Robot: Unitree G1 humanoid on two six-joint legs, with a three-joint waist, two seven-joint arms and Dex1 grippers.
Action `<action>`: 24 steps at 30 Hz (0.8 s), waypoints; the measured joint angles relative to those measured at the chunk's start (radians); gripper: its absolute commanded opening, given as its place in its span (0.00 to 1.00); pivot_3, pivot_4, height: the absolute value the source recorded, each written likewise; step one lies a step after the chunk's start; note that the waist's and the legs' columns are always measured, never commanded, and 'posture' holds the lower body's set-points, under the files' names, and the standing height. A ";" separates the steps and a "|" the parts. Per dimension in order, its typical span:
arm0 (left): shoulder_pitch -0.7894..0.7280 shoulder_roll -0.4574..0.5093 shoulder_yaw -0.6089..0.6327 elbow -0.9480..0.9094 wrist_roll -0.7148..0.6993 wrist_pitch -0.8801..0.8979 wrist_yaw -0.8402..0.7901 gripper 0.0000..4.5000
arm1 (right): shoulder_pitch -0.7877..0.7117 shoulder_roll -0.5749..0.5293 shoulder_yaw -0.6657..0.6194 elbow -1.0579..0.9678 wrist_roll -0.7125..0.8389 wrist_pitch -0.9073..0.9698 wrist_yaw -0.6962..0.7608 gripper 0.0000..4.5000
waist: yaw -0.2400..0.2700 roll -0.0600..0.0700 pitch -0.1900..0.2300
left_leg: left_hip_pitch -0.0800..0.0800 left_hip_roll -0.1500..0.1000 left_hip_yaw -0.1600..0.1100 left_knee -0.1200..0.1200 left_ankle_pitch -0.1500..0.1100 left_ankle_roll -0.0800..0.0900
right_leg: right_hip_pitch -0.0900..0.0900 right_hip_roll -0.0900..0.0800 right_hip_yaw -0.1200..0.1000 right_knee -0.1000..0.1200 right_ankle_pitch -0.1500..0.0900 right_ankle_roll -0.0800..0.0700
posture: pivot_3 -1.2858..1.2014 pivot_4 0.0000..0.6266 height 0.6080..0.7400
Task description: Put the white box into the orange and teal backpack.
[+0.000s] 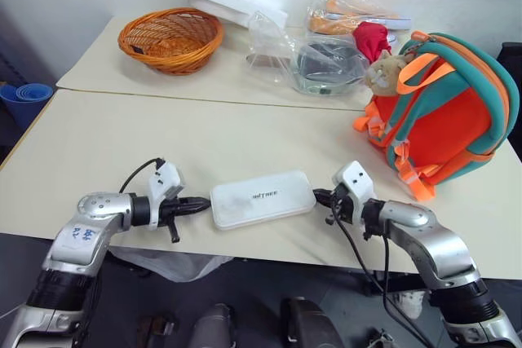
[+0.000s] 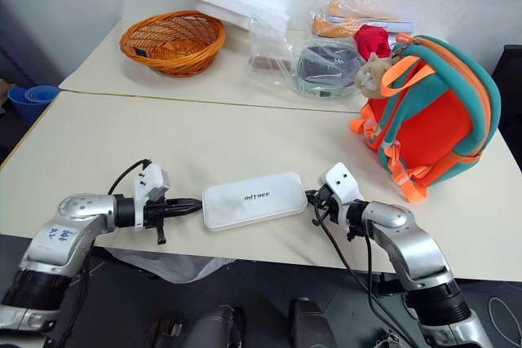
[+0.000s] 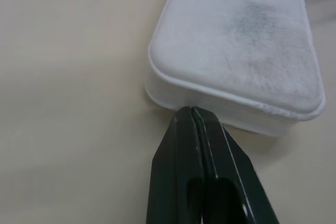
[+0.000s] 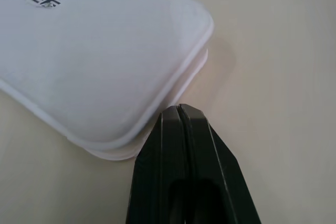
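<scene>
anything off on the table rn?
Nothing spilled or damaged. The white box lies flat, slightly askew to the table edge, with the shut left claw and right claw at its two ends.

White box (image 1: 263, 198) on beige table (image 1: 98, 152)

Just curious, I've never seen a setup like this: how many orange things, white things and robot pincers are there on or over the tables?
Orange: 3, the wicker basket, the backpack and the orange item in the clear plastic bag.
White: 2, the white box and the foam slab.
Pincers: 2, left pincer, right pincer.
Total: 7.
</scene>
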 measured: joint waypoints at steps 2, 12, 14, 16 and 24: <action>-0.046 -0.017 -0.008 0.052 0.028 -0.013 0.007 0.00 | 0.026 -0.001 -0.009 -0.030 -0.002 0.013 -0.002 0.00 | 0.000 -0.001 0.000 | 0.000 0.000 0.000 0.003 0.000 0.001 | 0.001 0.000 0.000 0.002 0.001 0.001 | 0.52 0.24 1.00; -0.187 0.015 0.010 0.266 -0.087 0.293 -0.119 0.46 | 0.062 -0.007 -0.059 -0.050 -0.029 0.016 -0.040 0.00 | -0.008 -0.002 0.000 | 0.003 -0.001 0.001 0.004 0.003 0.000 | -0.001 -0.001 0.000 0.012 0.000 0.001 | 0.52 0.24 1.00; -0.199 0.037 0.004 0.267 -0.131 0.413 -0.167 0.60 | 0.061 -0.007 -0.059 -0.049 -0.032 0.016 -0.041 0.00 | -0.008 -0.002 0.000 | 0.003 -0.001 0.001 0.004 0.003 0.000 | -0.001 -0.001 0.000 0.012 0.000 0.000 | 0.52 0.24 1.00; -0.239 0.048 -0.008 0.284 -0.172 0.569 -0.199 0.73 | 0.051 -0.006 -0.058 -0.045 -0.038 0.015 -0.041 0.00 | -0.006 -0.002 0.001 | 0.003 -0.001 0.000 0.005 0.003 0.000 | -0.001 -0.001 0.000 0.013 0.000 0.000 | 0.52 0.24 1.00; -0.357 -0.087 0.004 0.354 -0.195 0.755 -0.112 1.00 | 0.030 0.017 -0.036 -0.033 -0.053 0.006 -0.039 0.00 | 0.005 -0.002 0.000 | 0.003 -0.004 0.000 0.007 0.004 0.001 | 0.001 -0.003 -0.001 0.014 0.000 0.001 | 0.52 0.24 1.00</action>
